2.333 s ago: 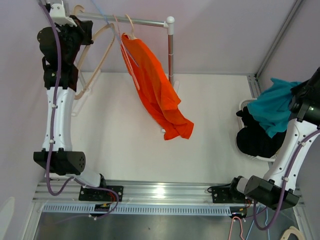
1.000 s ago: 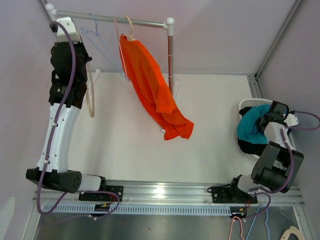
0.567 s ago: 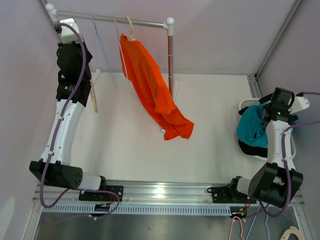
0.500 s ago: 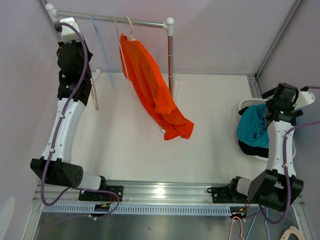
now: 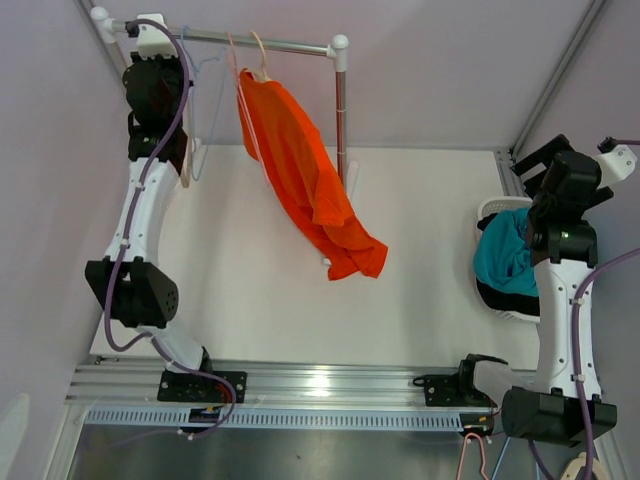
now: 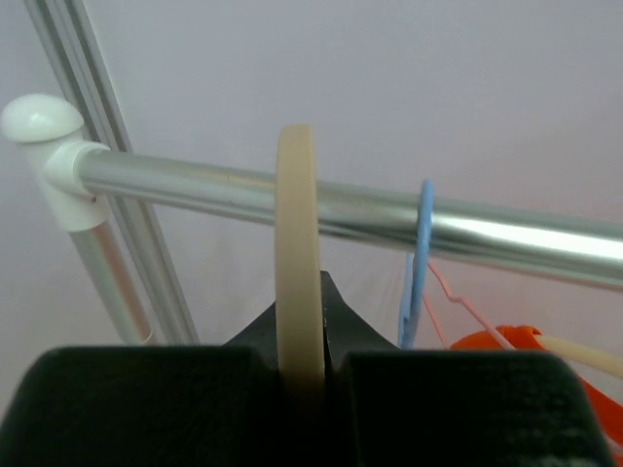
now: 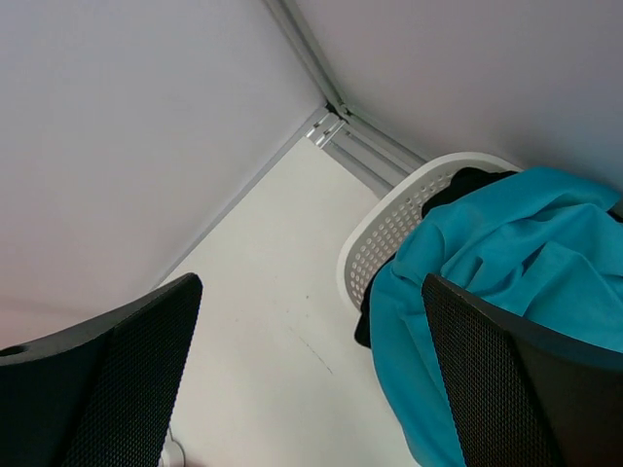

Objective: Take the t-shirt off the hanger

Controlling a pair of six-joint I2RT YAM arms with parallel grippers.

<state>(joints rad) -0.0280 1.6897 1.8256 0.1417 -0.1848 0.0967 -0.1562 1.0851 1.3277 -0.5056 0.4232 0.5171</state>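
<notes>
An orange t-shirt [image 5: 310,180] hangs from a hanger [image 5: 258,50] on the metal rail [image 5: 280,43]; its edge shows in the left wrist view [image 6: 506,341]. A teal t-shirt [image 5: 505,250] [image 7: 506,253] lies bunched in the white basket [image 5: 488,210] [image 7: 389,233] at the right. My left gripper [image 5: 165,70] [image 6: 311,321] is shut on a bare beige hanger [image 6: 297,243] [image 5: 186,165], whose hook stands just in front of the rail [image 6: 195,190]. High above the basket, my right gripper [image 5: 560,175] [image 7: 311,370] is open and holds nothing.
A blue hanger [image 5: 205,80] [image 6: 421,253] hangs on the rail between the beige hanger and the orange t-shirt. The rack's upright post [image 5: 341,100] stands behind the orange t-shirt. Dark clothing [image 5: 500,290] lies under the teal t-shirt. Walls close in left and right.
My right gripper opened, left the teal t-shirt in the basket and rose away. My left arm carried the beige hanger down toward the left end of the rail.
</notes>
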